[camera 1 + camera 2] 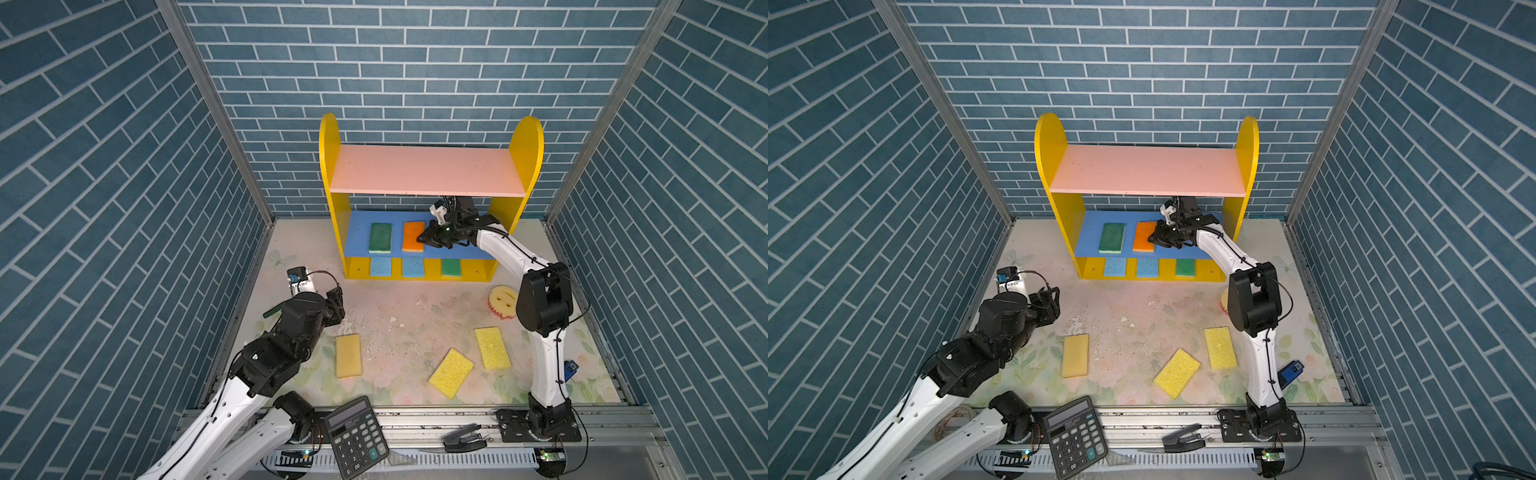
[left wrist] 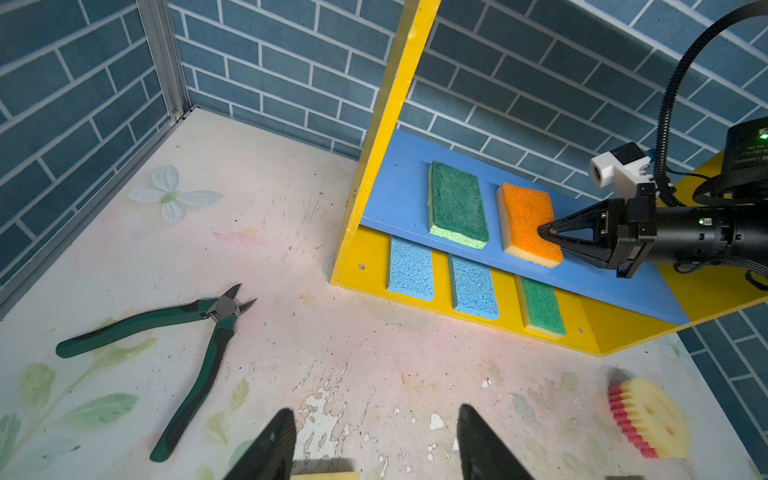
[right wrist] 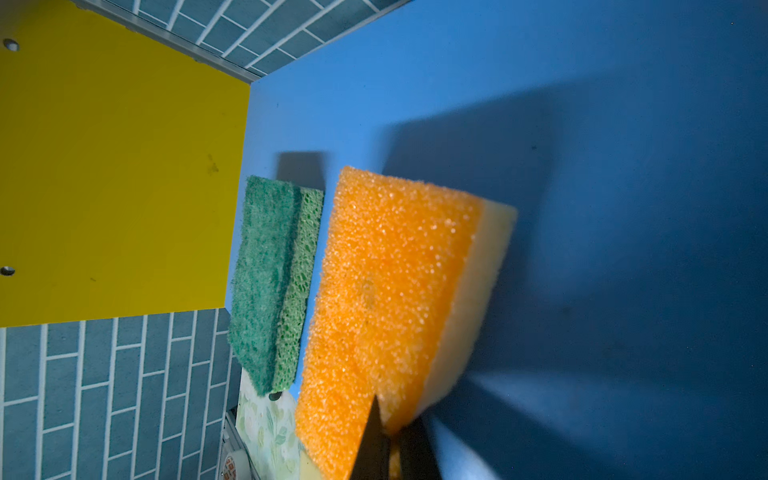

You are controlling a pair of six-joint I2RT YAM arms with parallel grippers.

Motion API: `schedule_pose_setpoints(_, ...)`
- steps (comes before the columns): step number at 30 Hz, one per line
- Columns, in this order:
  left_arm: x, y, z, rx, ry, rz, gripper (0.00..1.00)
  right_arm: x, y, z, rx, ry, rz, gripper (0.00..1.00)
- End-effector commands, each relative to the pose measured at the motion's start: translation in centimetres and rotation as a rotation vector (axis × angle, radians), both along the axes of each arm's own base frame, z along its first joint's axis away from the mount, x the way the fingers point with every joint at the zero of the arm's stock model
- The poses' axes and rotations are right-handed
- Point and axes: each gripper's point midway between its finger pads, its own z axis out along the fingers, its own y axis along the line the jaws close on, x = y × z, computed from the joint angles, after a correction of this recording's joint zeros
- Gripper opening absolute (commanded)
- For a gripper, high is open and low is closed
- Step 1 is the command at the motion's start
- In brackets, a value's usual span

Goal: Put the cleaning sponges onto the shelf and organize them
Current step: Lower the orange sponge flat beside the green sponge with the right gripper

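The shelf [image 1: 428, 170] stands against the back wall. On its blue middle board lie a green sponge [image 1: 380, 237] and an orange sponge [image 1: 412, 235] [image 3: 386, 270]. My right gripper [image 1: 420, 240] [image 3: 390, 436] reaches under the pink board and is shut on the orange sponge's near edge [image 2: 524, 216]. The yellow base holds two light blue sponges [image 1: 380, 266] [image 1: 413, 267] and a green one [image 1: 451, 267]. Three yellow sponges [image 1: 348, 355] [image 1: 451, 372] [image 1: 492, 347] and a round smiley sponge [image 1: 502, 301] lie on the table. My left gripper [image 1: 337, 300] [image 2: 374, 411] hovers open and empty at the left.
Green-handled pliers [image 2: 195, 332] lie on the table beside my left arm. A black calculator [image 1: 356, 436] and a black clip-like tool [image 1: 463, 440] sit on the front rail. A small blue device [image 1: 570, 368] lies by the right arm's base. Brick-patterned walls close in three sides.
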Motion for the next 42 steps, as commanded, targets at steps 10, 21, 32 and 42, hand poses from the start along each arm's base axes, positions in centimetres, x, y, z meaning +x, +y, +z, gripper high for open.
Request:
schedule_pose_setpoints(10, 0.0, 0.1, -0.5, -0.001, 0.011, 0.002, 0.63, 0.0, -0.3, -0.9, -0.044, -0.01, 0.029, 0.14)
schedule_pose_setpoints(21, 0.2, -0.3, -0.7, -0.006, 0.016, -0.011, 0.63, 0.7, -1.0, -0.7, -0.06, -0.019, -0.005, 0.27)
schedule_pose_setpoints(32, 0.5, -0.9, -0.9, -0.007, 0.025, -0.03, 0.64, 1.1, -1.4, 0.0, -0.054, -0.021, -0.027, 0.33)
schedule_pose_setpoints(42, 0.5, -0.7, -0.8, -0.005, 0.024, -0.027, 0.64, 0.9, -2.1, 1.0, -0.055, -0.039, -0.054, 0.37)
